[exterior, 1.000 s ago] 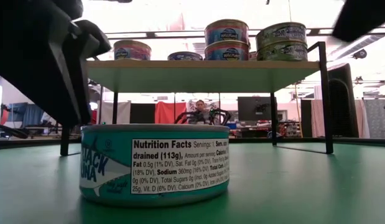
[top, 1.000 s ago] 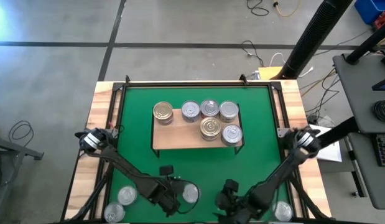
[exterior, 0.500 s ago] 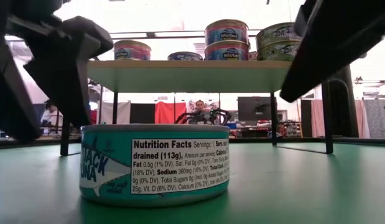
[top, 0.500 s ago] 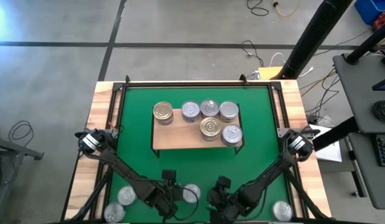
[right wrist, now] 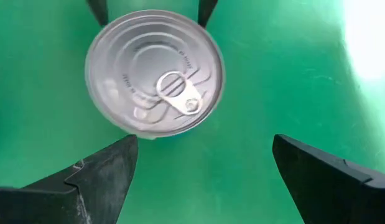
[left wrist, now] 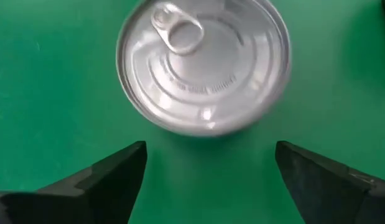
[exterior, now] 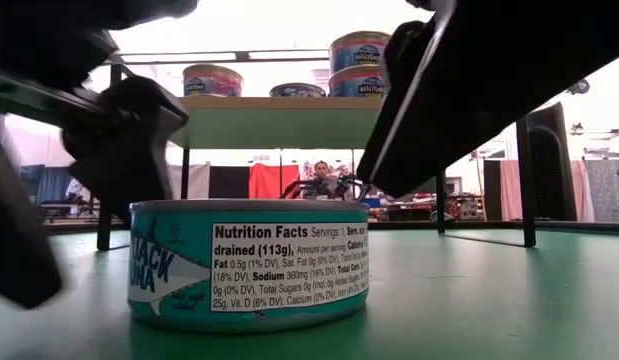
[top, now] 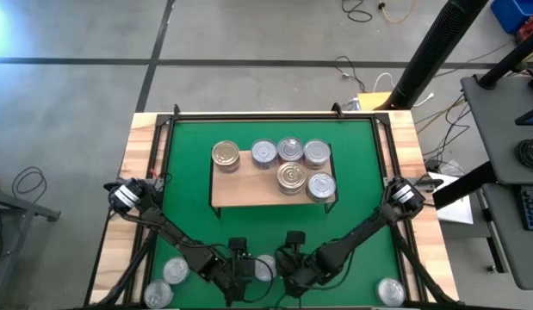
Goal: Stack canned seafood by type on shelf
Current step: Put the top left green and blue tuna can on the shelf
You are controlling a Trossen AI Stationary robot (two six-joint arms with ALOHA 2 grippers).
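So the desk [top: 139,138] is mostly covered by the big green mat [top: 361,155], and the wooden shelf [top: 249,191] sits on that mat, closer to the far edge than the near one.

Both my arms reach in from the near corners toward the middle of the near edge. My left end effector [top: 240,269] and my right end effector [top: 288,265] are on either side of one tuna tin [top: 264,267] standing upright on the mat. It has a silver pull-tab lid and a teal label with a nutrition panel, which the low view [exterior: 249,262] shows up close. My left fingers [left wrist: 111,177] are spread wide with the tin [left wrist: 203,65] just beyond their tips, not touching it, nothing held. Same on the right: fingers [right wrist: 105,174] wide apart, nothing gripped, the tin [right wrist: 155,71] out ahead of them.

Up on the shelf there's a gold-lidded tin [top: 225,156] near its left end, then three silver tins [top: 289,151] in a row along the back edge, plus another gold one [top: 291,177] and a silver one [top: 321,185] in front, toward the right end. The low view shows some of these doubled up.

Loose tins on the desk: two near the near-left corner [top: 176,272] [top: 158,294] and one by the near-right corner [top: 390,291].
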